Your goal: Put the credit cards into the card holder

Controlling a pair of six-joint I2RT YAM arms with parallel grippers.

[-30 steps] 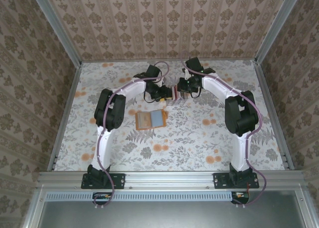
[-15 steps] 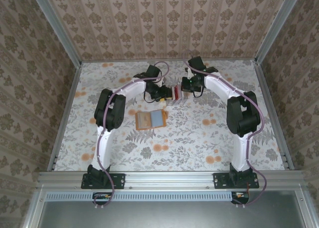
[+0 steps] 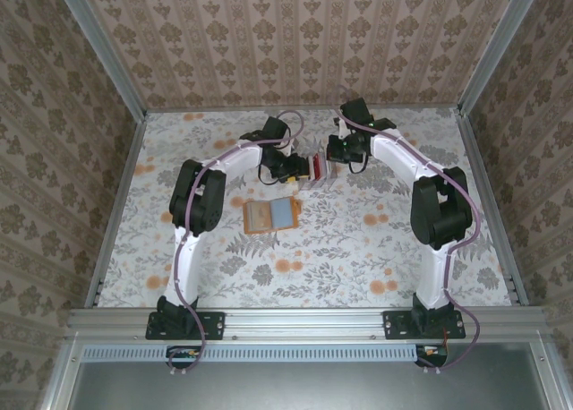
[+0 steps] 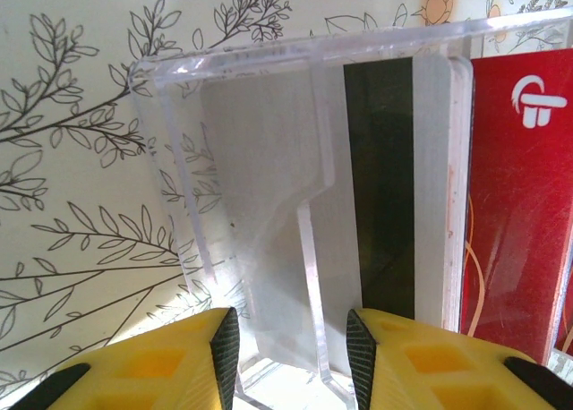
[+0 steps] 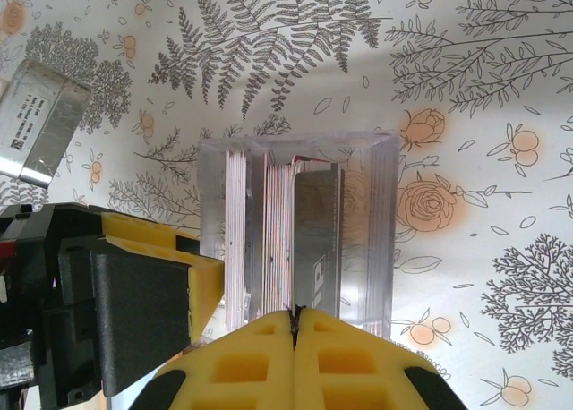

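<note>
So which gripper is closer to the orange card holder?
Left. The left gripper is just beyond the card holder, at the clear rack; the right gripper is farther back and right.

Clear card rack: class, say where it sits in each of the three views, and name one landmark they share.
Top external: clear card rack, far middle of the table, where the arms meet.
Left wrist: centre, just beyond the yellow fingers.
Right wrist: centre, above the closed fingertips.
Shared landmark: left gripper open at the rack's end.
</note>
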